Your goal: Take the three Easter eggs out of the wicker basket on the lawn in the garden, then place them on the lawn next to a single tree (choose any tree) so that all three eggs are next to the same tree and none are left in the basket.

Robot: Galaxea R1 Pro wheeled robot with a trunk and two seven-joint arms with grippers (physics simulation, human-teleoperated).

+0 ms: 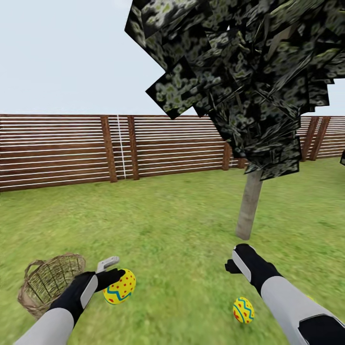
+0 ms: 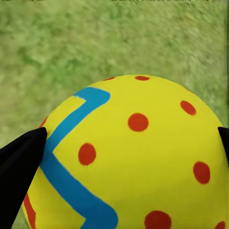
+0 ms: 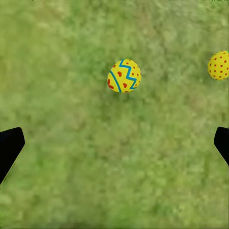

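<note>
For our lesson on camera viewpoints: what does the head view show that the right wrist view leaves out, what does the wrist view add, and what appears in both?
Head view alone: the tree, fence, basket and left pincer gripping the dotted egg.
Right wrist view alone: a clear look at a second dotted egg on the grass.
Both: the open right pincer, and the zigzag egg lying on the grass.

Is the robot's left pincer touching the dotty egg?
Touching. In the left wrist view the dotted egg sits between the left pincer's black fingers, pressed against both sides with no grass showing between.
</note>
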